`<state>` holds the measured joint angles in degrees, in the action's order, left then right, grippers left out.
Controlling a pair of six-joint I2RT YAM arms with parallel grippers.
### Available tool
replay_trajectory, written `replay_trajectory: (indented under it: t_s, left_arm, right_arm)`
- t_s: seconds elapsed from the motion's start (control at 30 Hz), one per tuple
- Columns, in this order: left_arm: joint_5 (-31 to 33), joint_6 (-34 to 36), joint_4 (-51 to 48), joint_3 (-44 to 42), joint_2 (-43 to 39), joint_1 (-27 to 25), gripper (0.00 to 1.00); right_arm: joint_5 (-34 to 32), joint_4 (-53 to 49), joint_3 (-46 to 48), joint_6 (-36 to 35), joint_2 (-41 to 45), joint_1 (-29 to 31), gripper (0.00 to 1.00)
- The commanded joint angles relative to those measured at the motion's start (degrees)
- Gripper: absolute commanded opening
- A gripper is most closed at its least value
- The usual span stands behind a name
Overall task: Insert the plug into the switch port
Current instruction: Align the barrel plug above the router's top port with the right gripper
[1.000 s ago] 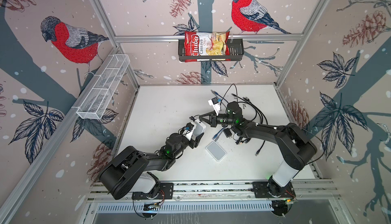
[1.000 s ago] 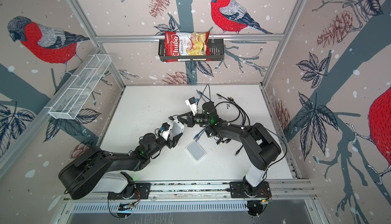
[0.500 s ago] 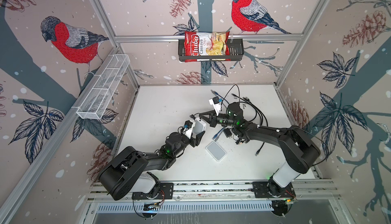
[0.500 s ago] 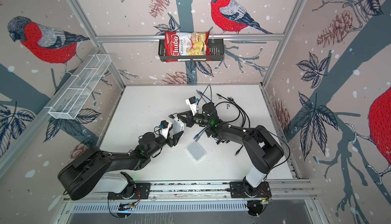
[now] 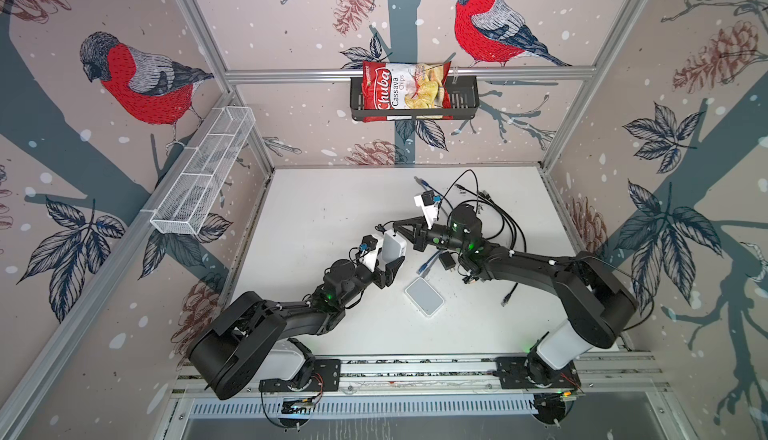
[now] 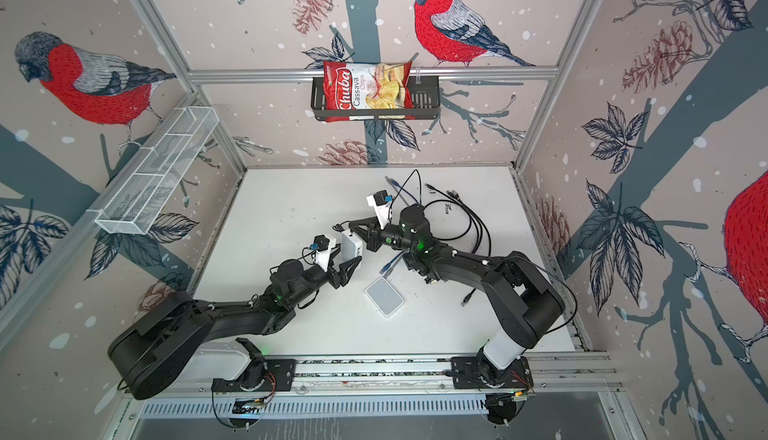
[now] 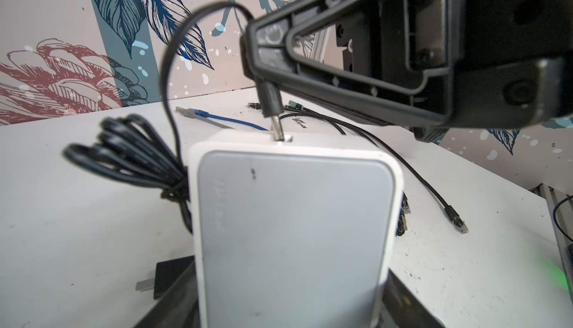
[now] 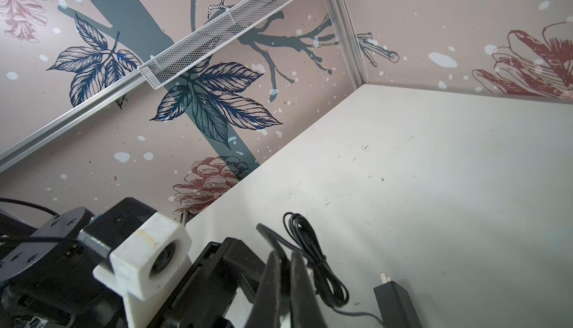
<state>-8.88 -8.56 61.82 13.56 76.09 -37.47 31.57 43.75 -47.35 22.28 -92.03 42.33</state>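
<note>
My left gripper (image 5: pixel 388 257) (image 7: pixel 288 311) is shut on a white switch (image 5: pixel 394 246) (image 6: pixel 351 245) (image 7: pixel 294 218) and holds it upright above the table. My right gripper (image 5: pixel 395 225) (image 6: pixel 351 224) (image 8: pixel 285 264) is shut on a black barrel plug (image 7: pixel 271 103). In the left wrist view the plug points down at the switch's upper edge. Its metal tip (image 7: pixel 278 131) sits at a small notch there; how deep it goes I cannot tell. The plug's thin black cable (image 7: pixel 169 72) loops back to a tied coil (image 7: pixel 124 156) (image 8: pixel 313 258).
A second white switch (image 5: pixel 424 296) (image 6: pixel 384 295) lies flat on the table under the grippers. Beside it are a black power adapter (image 5: pixel 446 260) (image 8: pixel 397 301) and a blue network cable (image 5: pixel 428 263). Black cables (image 5: pixel 503 217) are tangled at the back right. A chips bag (image 5: pixel 405 90) hangs in a wall basket.
The left gripper has lifted the switch slightly toward the plug. The right gripper has shifted only a little, keeping its hold.
</note>
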Motion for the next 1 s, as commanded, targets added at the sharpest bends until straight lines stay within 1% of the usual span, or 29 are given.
replay_trajectory:
  t_s: [0.0, 0.23, 0.4, 0.57, 0.97]
  left_arm:
    - [1.9, 0.4, 9.6, 0.8, -1.5, 0.0, 0.64]
    - [3.4, 1.0, 11.0, 0.3, -2.4, 0.0, 0.64]
    - [3.3, 1.1, 13.6, -0.2, -1.6, 0.1, 0.63]
    - [3.2, 0.8, 16.6, -0.8, -1.1, 0.1, 0.63]
    - [4.6, 2.7, 18.5, 0.0, -0.4, 0.1, 0.62]
  right_arm:
    - [-0.6, -4.9, 1.0, -1.8, 0.6, 0.1, 0.0]
    - [0.4, -5.0, 2.0, -1.3, 0.8, 0.2, 0.0]
    - [1.1, -2.7, 2.8, 0.2, 0.5, 0.4, 0.0]
    - [0.4, -1.9, 3.0, 0.7, -0.1, 1.0, 0.0]
    - [-1.4, -7.3, 2.8, -2.8, 0.3, 2.7, 0.0]
